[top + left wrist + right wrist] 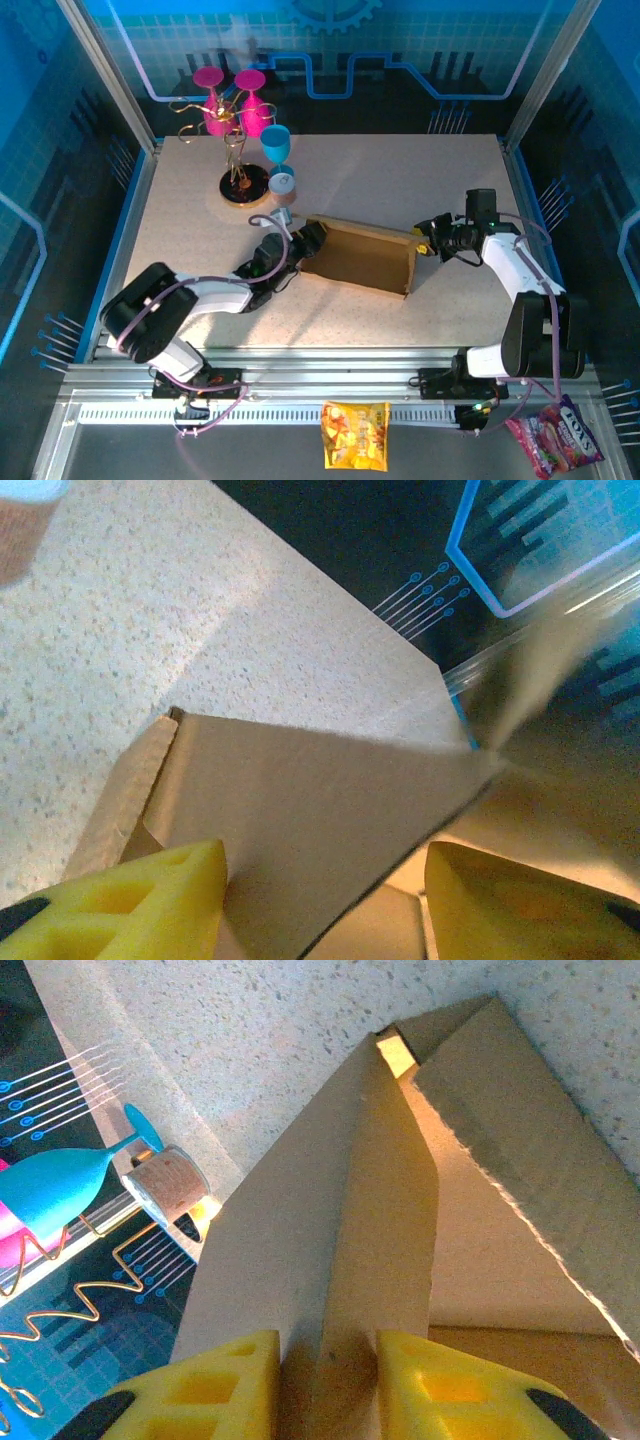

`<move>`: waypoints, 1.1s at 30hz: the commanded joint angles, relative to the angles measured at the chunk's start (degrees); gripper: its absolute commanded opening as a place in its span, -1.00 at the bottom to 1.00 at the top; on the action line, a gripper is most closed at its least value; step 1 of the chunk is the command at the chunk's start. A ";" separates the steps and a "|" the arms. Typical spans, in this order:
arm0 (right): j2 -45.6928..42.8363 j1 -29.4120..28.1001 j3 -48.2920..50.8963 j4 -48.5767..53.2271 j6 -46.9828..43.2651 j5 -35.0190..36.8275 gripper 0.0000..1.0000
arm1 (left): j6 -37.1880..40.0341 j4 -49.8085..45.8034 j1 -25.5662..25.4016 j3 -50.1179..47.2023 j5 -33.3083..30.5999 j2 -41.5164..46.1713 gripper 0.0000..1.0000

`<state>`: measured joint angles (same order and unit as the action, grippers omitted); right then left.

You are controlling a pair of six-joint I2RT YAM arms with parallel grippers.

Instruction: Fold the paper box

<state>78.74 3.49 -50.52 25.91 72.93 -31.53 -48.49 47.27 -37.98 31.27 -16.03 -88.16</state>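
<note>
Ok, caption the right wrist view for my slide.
Right hand pinching a folded wall of the paper box.

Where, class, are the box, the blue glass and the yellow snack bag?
box (362, 258), top view, its brown middle panel.
blue glass (276, 140), top view, its bowl.
yellow snack bag (355, 436), top view, its middle.

Brown paper box (360, 262) lies half-folded, walls raised.
</note>
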 commanded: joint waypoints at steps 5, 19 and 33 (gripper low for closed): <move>1.06 -2.14 -1.92 1.33 -3.73 3.16 -0.42 | -9.50 -13.06 1.11 -2.43 7.82 7.84 0.15; 3.95 -2.31 -3.60 0.61 -6.25 4.58 -0.45 | -19.97 -37.51 0.91 -1.56 16.64 26.26 0.08; 7.90 -2.53 -7.26 2.74 -12.64 5.91 -0.46 | -22.78 -74.15 16.62 20.28 24.40 31.60 0.00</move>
<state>85.49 1.87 -56.03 26.50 62.87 -26.96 -70.91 -16.60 -25.76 47.51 0.56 -51.90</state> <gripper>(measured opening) 0.273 0.505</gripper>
